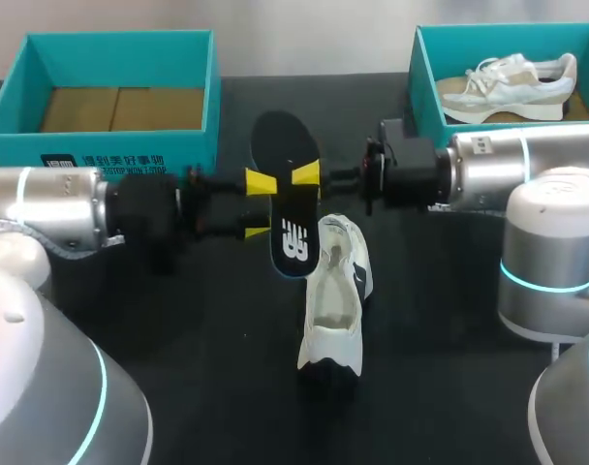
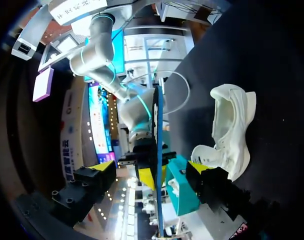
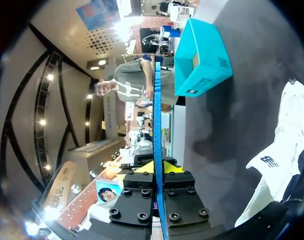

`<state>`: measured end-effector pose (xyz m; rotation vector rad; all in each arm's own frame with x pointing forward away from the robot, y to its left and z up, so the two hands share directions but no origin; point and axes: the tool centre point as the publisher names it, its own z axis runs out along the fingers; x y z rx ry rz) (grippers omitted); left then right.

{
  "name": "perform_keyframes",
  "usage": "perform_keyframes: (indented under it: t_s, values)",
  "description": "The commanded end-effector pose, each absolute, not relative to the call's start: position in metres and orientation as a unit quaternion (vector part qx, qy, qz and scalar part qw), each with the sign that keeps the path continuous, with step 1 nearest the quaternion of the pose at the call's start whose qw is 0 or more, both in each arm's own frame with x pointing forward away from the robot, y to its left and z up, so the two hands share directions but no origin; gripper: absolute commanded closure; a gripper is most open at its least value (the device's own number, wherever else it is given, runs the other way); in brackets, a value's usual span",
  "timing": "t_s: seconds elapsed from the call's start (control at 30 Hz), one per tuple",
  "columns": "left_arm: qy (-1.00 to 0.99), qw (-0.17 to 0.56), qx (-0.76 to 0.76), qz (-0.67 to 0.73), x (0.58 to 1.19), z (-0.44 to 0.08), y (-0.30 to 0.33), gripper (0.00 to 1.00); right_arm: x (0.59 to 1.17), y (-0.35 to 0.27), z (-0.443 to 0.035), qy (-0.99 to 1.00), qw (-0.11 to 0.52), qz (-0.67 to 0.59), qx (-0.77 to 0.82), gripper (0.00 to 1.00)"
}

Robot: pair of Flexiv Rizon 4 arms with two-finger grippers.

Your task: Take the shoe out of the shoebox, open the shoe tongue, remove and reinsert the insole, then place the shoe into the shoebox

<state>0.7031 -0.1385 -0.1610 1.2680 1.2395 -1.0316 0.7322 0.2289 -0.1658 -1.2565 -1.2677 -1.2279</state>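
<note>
The black insole (image 1: 287,199) with a blue rim hangs above the table, held level. My right gripper (image 1: 308,175) is shut on it from the right; in the right wrist view the insole (image 3: 157,115) runs straight out from between the closed yellow tips of that gripper (image 3: 158,167). My left gripper (image 1: 259,207) stands open at the insole's left side. In the left wrist view the insole (image 2: 158,145) passes between that gripper's (image 2: 149,170) spread fingers without touching them. The white shoe (image 1: 338,291) (image 2: 232,130) (image 3: 287,150) lies on the black table just below the insole, opening upward.
An empty teal shoebox (image 1: 120,145) (image 3: 202,55) with a cardboard floor stands at the back left. A second teal box (image 1: 425,97) at the back right holds another white shoe (image 1: 508,82). Both arms span the middle of the table.
</note>
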Motion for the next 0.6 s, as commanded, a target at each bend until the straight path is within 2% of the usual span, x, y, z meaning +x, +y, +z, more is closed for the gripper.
perform_keyframes:
  t_s: [0.03,0.27,0.43,0.6]
  values:
    - [0.526,0.510,0.530,-0.426,0.694,-0.157,-0.114,0.00,0.733,0.226,-0.168,-0.516,0.469,-0.503,-0.510,1.00]
    - [0.572,0.478,0.539,-0.393,0.706,-0.142,-0.085,0.00,0.732,0.226,-0.180,-0.516,0.473,-0.500,-0.510,1.00]
    - [0.634,0.395,0.569,-0.343,0.725,-0.127,-0.061,0.00,0.731,0.229,-0.189,-0.514,0.475,-0.496,-0.514,1.00]
    - [0.627,0.396,0.595,-0.310,0.731,-0.123,-0.058,0.00,0.733,0.232,-0.197,-0.512,0.476,-0.491,-0.520,1.00]
